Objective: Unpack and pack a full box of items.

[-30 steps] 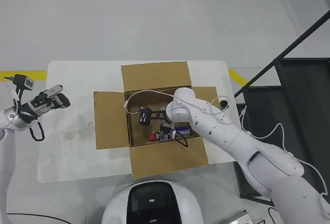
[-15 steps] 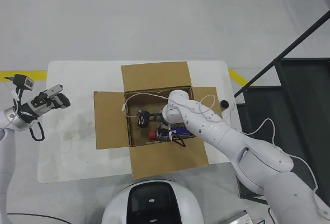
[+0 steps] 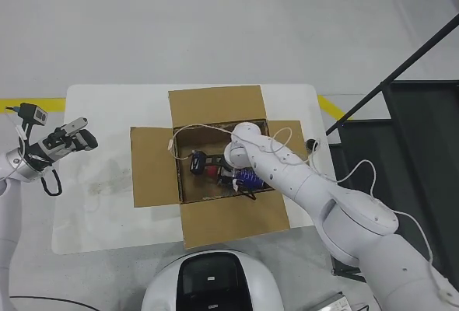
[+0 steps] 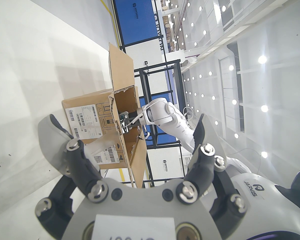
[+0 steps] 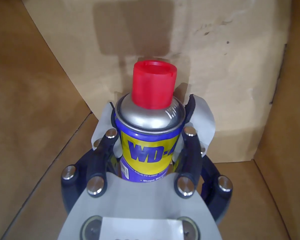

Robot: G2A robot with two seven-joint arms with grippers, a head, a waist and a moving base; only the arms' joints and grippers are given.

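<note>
Inside the box (image 3: 214, 105), the right gripper (image 5: 152, 116) grips a red-capped spray can (image 5: 150, 148); the left gripper (image 4: 126, 123) gapes open over the worktop (image 3: 105, 210) left edge.

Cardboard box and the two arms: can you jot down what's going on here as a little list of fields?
cardboard box: open, flaps folded out, on the white table
right gripper: inside the box, shut on the spray can
spray can: blue and yellow, red cap, gripped around its body
left gripper: open, empty, over the table's left side, away from the box
</note>
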